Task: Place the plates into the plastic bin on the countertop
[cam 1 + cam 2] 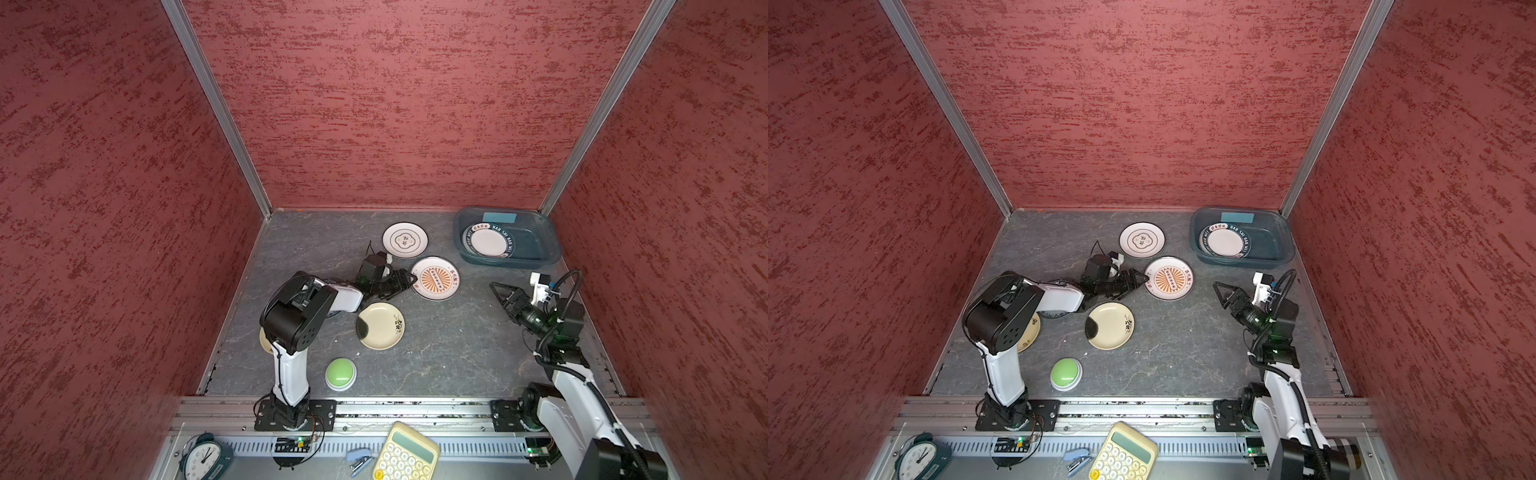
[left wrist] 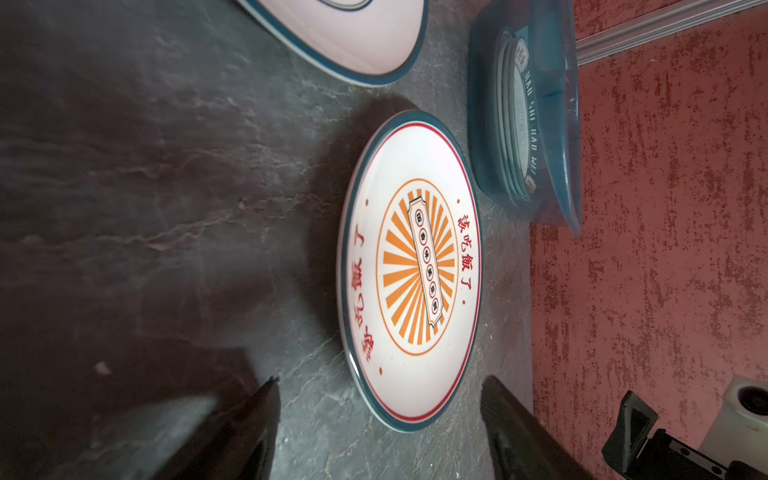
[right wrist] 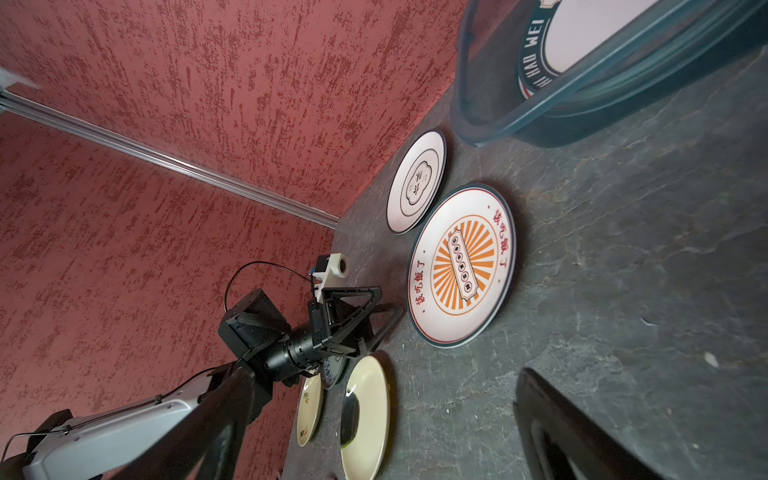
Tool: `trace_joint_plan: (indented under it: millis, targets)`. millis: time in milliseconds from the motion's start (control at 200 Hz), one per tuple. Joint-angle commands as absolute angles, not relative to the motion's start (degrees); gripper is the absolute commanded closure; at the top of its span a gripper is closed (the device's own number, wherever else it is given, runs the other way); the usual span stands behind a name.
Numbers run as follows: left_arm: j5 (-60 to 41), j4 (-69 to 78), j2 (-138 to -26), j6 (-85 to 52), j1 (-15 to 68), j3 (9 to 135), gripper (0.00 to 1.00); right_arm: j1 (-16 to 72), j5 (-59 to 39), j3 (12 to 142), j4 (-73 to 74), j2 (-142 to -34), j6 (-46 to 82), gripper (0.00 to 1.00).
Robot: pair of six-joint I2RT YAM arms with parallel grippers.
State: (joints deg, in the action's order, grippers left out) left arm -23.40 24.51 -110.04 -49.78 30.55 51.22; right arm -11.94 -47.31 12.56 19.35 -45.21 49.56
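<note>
Left gripper (image 1: 409, 281): jaws apart, tips just at the 9 o'clock rim of the orange-print plate (image 1: 435, 278), not clamped. Plate flat on the countertop (image 1: 457, 353), at 8 o'clock from the bin (image 1: 549, 245). Bin in far 1 o'clock corner, holding stacked plates (image 1: 487, 241). Right gripper (image 1: 498, 293): wide, empty, at 6 o'clock from bin. Cream plate (image 1: 380, 326) at 7 o'clock from orange-print plate.

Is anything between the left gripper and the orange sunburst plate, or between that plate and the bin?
Nothing visible. The open left gripper faces the white orange-sunburst plate; only bare dark grey countertop separates that plate from the translucent blue-grey plastic bin.
</note>
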Motion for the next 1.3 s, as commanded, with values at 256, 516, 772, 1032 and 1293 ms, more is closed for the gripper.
trace_joint_plan:
  millis: [256, 516, 772, 1032, 1293]
  targets:
    - [-23.93, 23.06, -114.4, -51.09, 31.21, 55.2, 0.51, -12.18, -45.83, 11.56, 21.24, -46.72, 48.38, 0.01]
    - [-23.21, 19.57, -116.14, -50.81, 31.63, 57.23, 0.9, -12.16, -45.11, 10.99, 22.63, -47.72, 48.7, 0.01]
    - [-23.37, 17.95, -117.59, -50.27, 32.02, 58.94, 0.99, -12.14, -45.17, 11.16, 22.32, -48.86, 48.31, 0.01]
    - [-23.68, 17.95, -117.49, -50.2, 32.22, 59.07, 1.0, -12.13, -44.76, 11.36, 21.21, -48.89, 47.59, 0.01]
    - [-24.24, 16.53, -117.62, -48.48, 33.26, 60.38, 0.9, -12.12, -44.21, 11.99, 19.3, -49.22, 46.33, 0.01]
